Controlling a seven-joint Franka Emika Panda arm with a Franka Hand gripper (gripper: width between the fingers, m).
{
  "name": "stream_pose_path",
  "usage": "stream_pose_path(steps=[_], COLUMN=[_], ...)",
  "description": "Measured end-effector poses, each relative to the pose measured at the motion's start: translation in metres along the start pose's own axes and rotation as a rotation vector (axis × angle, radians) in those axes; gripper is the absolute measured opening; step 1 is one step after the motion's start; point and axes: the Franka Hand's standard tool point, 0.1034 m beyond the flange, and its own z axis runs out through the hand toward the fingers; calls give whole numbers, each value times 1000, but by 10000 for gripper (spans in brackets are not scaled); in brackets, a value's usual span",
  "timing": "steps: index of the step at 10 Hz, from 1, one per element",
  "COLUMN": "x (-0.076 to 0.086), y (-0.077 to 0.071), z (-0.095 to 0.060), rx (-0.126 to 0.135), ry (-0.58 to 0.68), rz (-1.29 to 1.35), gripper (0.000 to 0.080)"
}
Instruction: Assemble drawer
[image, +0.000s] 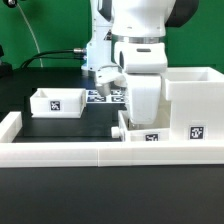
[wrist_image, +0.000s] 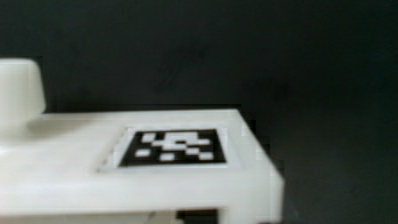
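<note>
The second tray (image: 140, 130) of the drawer set sits on the near side of the table (image: 90, 125), against the low border wall (image: 80, 152) and touching or just beside the tall housing (image: 192, 100) on its right. The first tray (image: 57, 101) lies well apart, on the left. The gripper (image: 138, 110) hangs straight over the second tray, its tips down below the rim. Its own body hides them, so I cannot tell whether it is released or clenched. The wrist view shows a round knob beside a white tagged face, probably this tray, but it is too blurred to settle any contact.

All three pieces look like thin, hard moulded plastic, so they are probably light, stiff and smooth. A tray should lift easily, but it may slip or twist in a loose pinch. The best hold is likely across one side wall, near its middle. The housing is too wide to grasp whole and would probably slide if pushed, though the wall gives it something to brace against. The marker board (image: 103, 97) lies behind, on the far side.
</note>
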Motion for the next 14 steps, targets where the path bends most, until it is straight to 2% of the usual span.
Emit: stream_pose_path(steps=[4,5,6,7,8,9,10,12,14], x=[-2,-2,-3,-2,-2,-2,-4,-11,-32], y=[0,0,2,3,4,6,8,11,11], z=[0,0,-4,-9,-15,-22,-32,-50,-55], rx=[-12,-12,-16,-15,-9,6,14,10,4], ry=[-11,-11,-11,-13,-14,-19,-24,-29,-35], rz=[22,26,33,38,38,37,39,44,30], gripper=[42,109,297,432,432,591,633,645,649])
